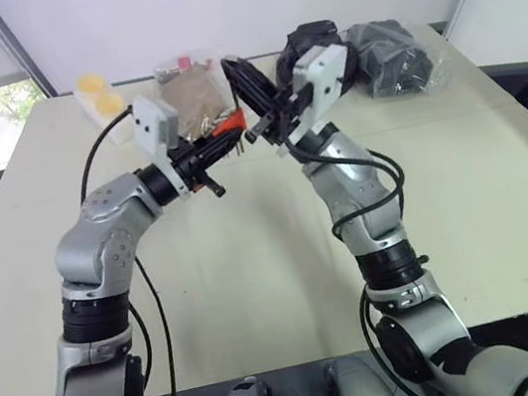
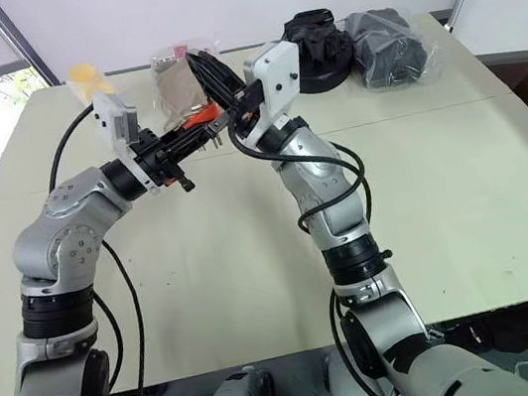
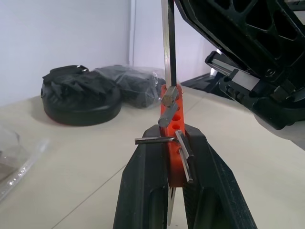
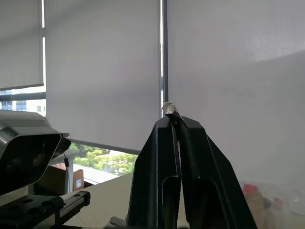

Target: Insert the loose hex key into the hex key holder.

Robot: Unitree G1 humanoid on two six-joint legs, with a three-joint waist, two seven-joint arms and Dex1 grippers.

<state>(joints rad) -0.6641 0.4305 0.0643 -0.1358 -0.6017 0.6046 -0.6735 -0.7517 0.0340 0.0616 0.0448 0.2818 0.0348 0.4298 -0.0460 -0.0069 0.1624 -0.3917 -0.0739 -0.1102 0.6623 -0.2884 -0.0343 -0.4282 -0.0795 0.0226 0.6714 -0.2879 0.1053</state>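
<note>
My left tool (image 3: 171, 157) has two black fingers (image 3: 143, 191) pressed on the hex key holder (image 3: 172, 114). The holder is a small orange-red plastic block with round holes down its face. I count two short shiny metal keys poking out of it near my fingertips, and two grey key ends sitting in the holes above them. I hold the block up in the air above the bench (image 1: 254, 260).

My right tool (image 4: 172, 121) has its two black fingers pressed together on the loose hex key (image 4: 168, 108). In the right wrist view I see just its small six-sided silver tip peeking out between the fingertips. In the left wrist view a long thin grey metal rod (image 3: 167, 43) stands straight up and meets the top of the orange block. My two tools come together in the middle over the bench, right tool above, left tool below.

The bench is wide, flat and pale cream. Far back on it lies one round black bundle (image 3: 78, 95), and one dark lump in a clear crinkly plastic bag (image 1: 402, 55) sits just beside it. More to the left there is one clear bag with brown stuff (image 2: 180, 81) inside, and one yellow thing (image 1: 99, 93) near the corner.
</note>
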